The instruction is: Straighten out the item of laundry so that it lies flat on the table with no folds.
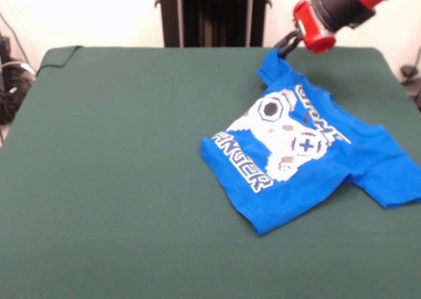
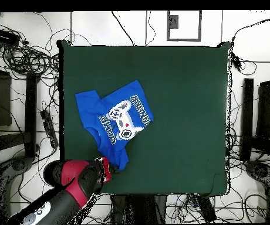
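Our black fingers (image 1: 285,45) pinch the bright blue printed T-shirt's (image 1: 309,161) far corner, lifting it off the dark green counter (image 1: 118,180) to unfold it.

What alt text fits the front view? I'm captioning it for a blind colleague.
A red and black robot arm's gripper pinches a raised corner of a bright blue T-shirt near the far edge of a dark green table. The shirt lies print-up toward the right side, rumpled, one sleeve reaching the right edge.
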